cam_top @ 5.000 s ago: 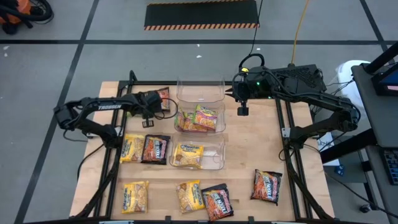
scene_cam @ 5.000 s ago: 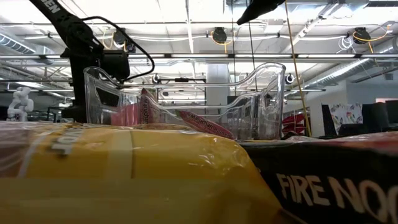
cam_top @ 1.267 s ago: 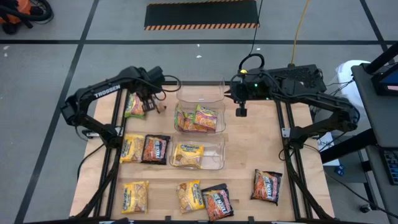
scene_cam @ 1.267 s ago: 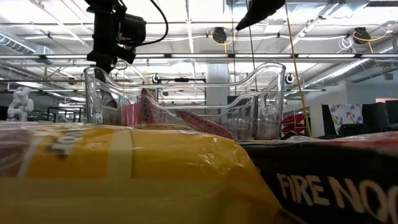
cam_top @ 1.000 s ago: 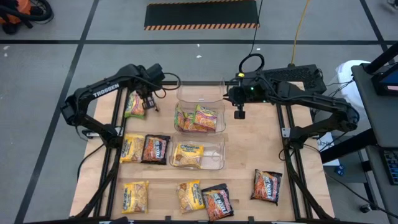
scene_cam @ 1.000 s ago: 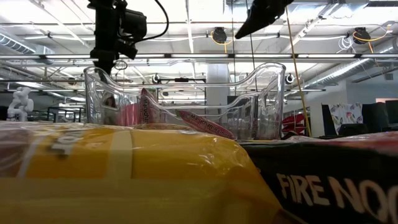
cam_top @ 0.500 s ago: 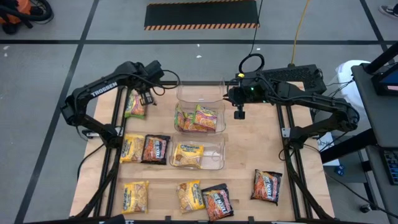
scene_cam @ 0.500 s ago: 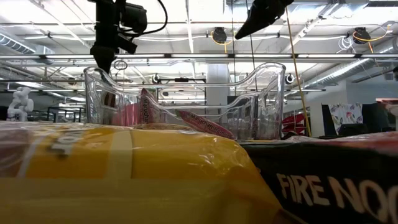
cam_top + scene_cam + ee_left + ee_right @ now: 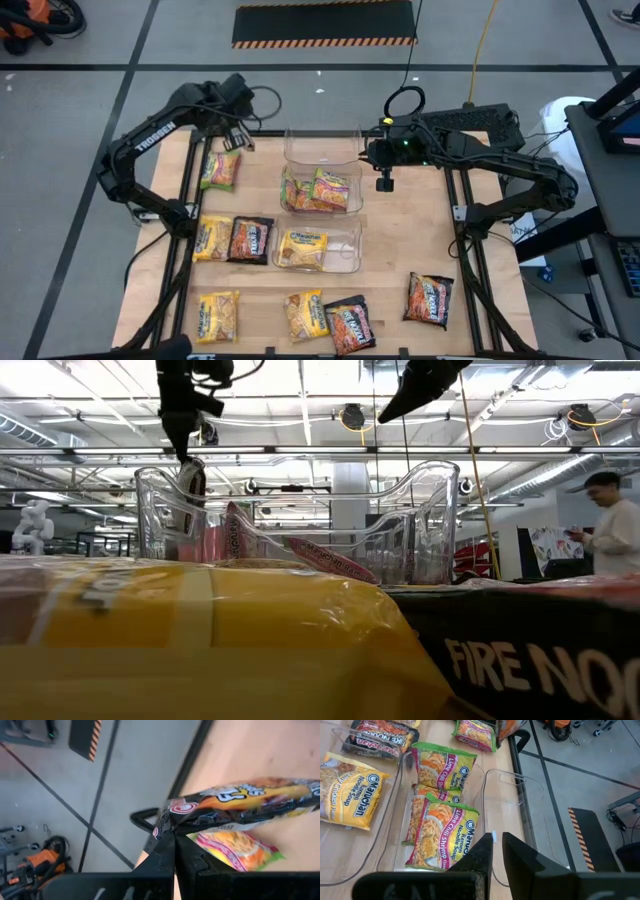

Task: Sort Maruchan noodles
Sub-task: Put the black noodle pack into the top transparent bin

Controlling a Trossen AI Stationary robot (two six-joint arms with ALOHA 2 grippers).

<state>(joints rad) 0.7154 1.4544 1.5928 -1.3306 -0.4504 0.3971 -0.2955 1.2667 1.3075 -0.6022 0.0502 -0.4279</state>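
My left gripper [image 9: 175,851] hangs over the table's far left corner [image 9: 236,135], shut on a dark Maruchan noodles packet [image 9: 240,802] that dangles under it [image 9: 192,478]. A green-yellow packet [image 9: 220,170] lies flat on the table below. My right gripper [image 9: 386,180] hovers beside the far and middle clear bins, its fingers [image 9: 485,851] a narrow gap apart with nothing between them. Three clear bins stand in a row: the far one [image 9: 322,147] bare, the middle one [image 9: 320,190] holding green-yellow packets, the near one [image 9: 318,248] holding a yellow packet. My left gripper pinches the dark packet's crimped end edge [image 9: 167,827] between its two fingers. The fingers slant down from above. The packet hangs from them, lifted clear of the table and of the green-yellow packet [image 9: 235,851] beneath.
Loose packets lie on the near half of the table: yellow [image 9: 213,238] and dark [image 9: 250,240] at the left, yellow [image 9: 217,315], yellow [image 9: 305,315] and dark [image 9: 348,325] along the near edge, dark [image 9: 430,300] at the right. A person [image 9: 612,530] stands beyond the table.
My left gripper has risen and drawn a little toward the table's far edge, tipping as it went, now shut on the dark packet. The packet has been lifted and hangs clear. The green-yellow packet stays on the table.
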